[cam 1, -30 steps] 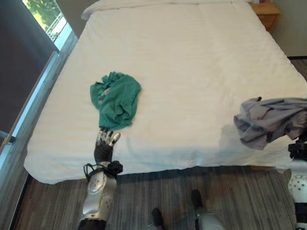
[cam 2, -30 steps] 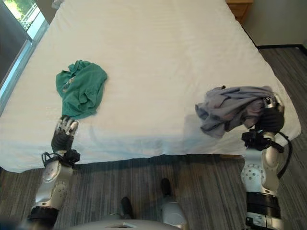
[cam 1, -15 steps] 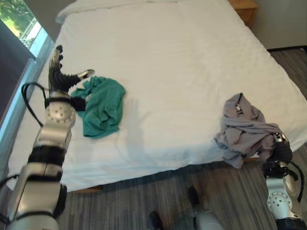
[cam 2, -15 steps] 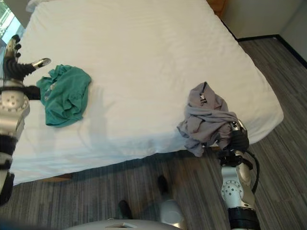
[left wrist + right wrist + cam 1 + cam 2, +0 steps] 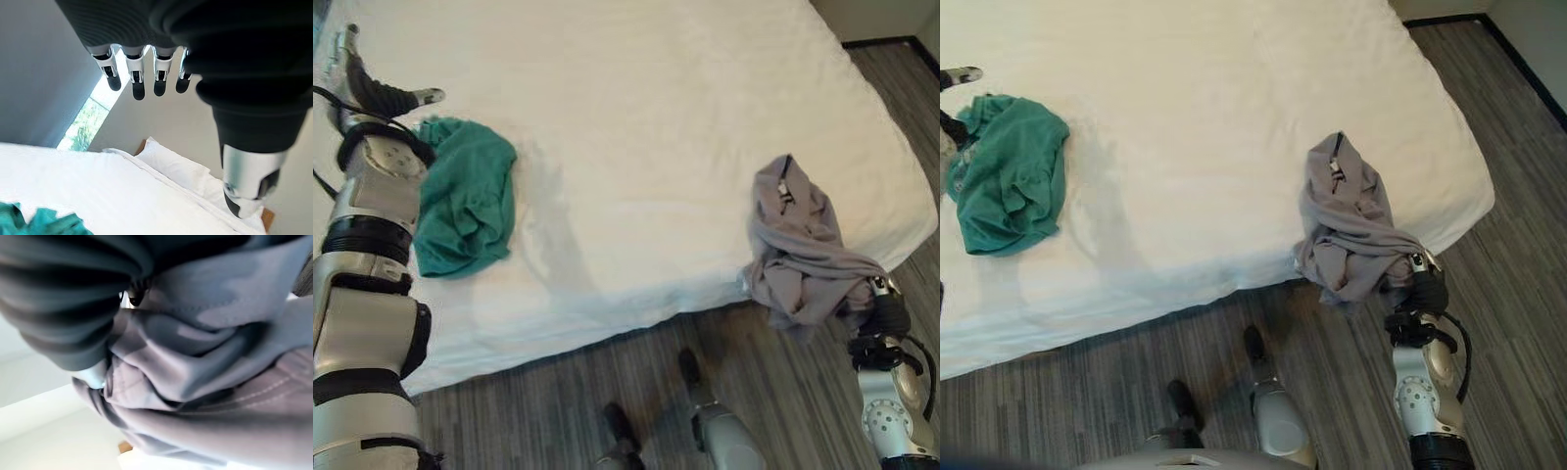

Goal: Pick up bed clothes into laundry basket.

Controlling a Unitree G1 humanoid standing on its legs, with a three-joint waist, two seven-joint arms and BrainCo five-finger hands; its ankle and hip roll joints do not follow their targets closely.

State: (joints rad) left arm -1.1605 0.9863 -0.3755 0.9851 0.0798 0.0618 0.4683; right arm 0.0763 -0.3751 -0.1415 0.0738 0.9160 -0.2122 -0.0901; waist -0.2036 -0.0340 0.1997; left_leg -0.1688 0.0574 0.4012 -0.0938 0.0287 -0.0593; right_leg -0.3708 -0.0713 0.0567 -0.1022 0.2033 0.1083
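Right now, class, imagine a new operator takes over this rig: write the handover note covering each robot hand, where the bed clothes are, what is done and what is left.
Right robot hand: shut on the grey garment, low by the bed's near corner; the cloth drapes from the bed edge to the hand.
Left robot hand: open, holding nothing, raised above the bed beside the green garment.
Green garment: lying crumpled on the sheet, not gripped.
Done: grey garment grasped, partly off the mattress.
Left: carry the grey garment to the laundry basket, then probably fetch the green one. Locate the basket first.
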